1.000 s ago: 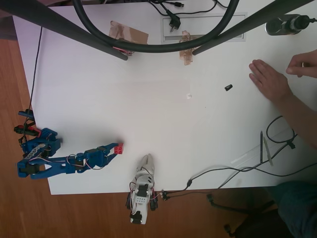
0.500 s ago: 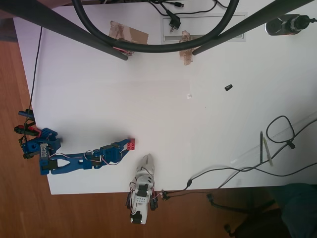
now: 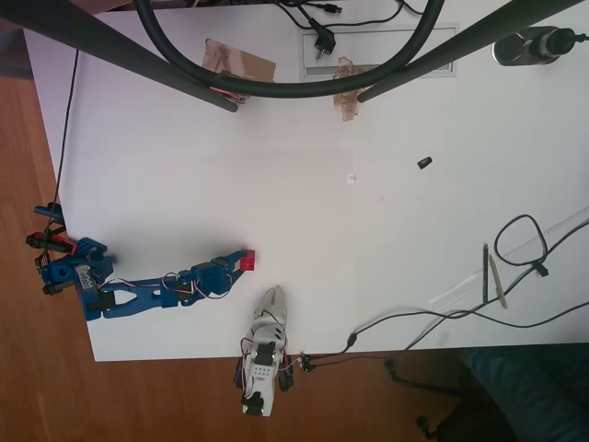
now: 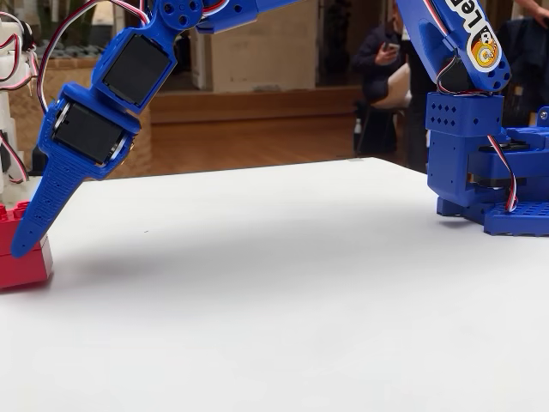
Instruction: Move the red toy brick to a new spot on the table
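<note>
The red toy brick [image 3: 249, 261] sits between the fingertips of my blue gripper [image 3: 242, 261] over the lower left part of the white table [image 3: 304, 221]. The arm reaches rightward from its base [image 3: 69, 273] at the table's left edge. In the fixed view the brick [image 4: 30, 266] is at the far left, low at the table surface. One blue finger [image 4: 47, 202] slants down across its front, and the other finger is hidden behind it. The gripper [image 4: 24, 239] is shut on the brick.
A small black object [image 3: 424, 162] lies right of centre. Brown tape patches [image 3: 241, 63] and a plug [image 3: 322, 42] sit at the far edge under dark frame bars [image 3: 138, 57]. Cables [image 3: 517, 241] and a pen [image 3: 486, 273] lie at the right.
The gripper has carried the red brick to the right and slightly up in the overhead view. The person's hands at the right edge have withdrawn.
</note>
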Controlling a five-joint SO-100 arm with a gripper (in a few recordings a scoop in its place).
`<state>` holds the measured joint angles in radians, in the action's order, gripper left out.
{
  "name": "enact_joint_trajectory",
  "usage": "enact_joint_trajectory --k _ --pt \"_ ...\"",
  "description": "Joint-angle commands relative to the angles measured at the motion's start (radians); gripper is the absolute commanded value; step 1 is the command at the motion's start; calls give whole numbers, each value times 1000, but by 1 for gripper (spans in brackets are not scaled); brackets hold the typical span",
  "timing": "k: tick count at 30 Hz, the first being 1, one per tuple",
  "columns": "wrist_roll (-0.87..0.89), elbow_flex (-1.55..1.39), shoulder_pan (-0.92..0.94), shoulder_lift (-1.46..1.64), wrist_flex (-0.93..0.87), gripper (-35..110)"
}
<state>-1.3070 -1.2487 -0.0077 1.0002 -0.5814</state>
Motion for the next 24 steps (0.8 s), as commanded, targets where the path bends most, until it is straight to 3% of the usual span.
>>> enact_joint_trajectory --k 1,10,19,24 --pt "54 117 -20 26 -18 0" --pt "109 132 -29 9 -40 4" --pt "140 133 -21 14 -44 25" --pt "160 135 -23 34 -25 29"
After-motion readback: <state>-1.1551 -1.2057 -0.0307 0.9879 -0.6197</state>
